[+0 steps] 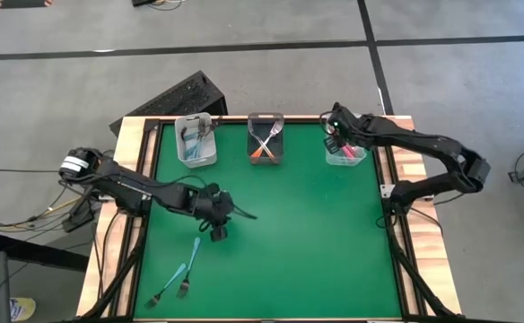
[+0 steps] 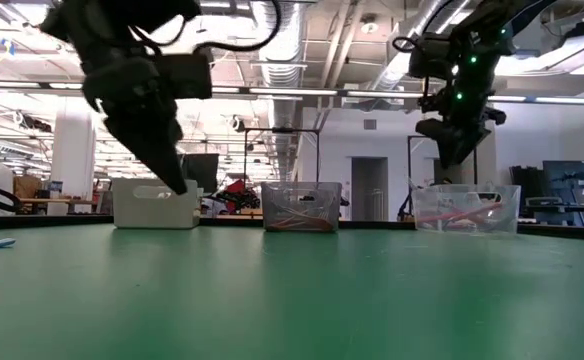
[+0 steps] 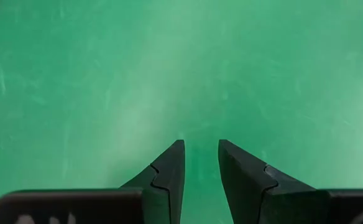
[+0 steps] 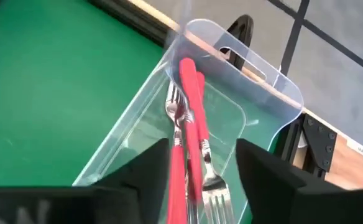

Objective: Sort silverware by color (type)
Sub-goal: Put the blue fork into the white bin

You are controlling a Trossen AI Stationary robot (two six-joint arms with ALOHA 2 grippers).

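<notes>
Evidently hovering at 1 o'clock on the green surface: right pincer, fingers spread wide and empty, straight above the clear plastic bin holding the pink-red-handled metal forks. Lying lengthwise in that bin, tines pointing both ways; a likely drop spot for that colour.

At 12 o'clock, dark-sided bin with orange-handled forks. At 11 o'clock, pale plastic bin with blue-handled forks. One colour per bin, hence the row along the far edge.

Between 8 and 9 o'clock, left pincer, fingers a little apart, nothing between them, pointing down at bare green. Just beyond, at 7 o'clock, two light-blue-handled metal forks loose on the surface, side by side, not yet sorted. Probably the next pick, bound for the 11 o'clock bin.
</notes>
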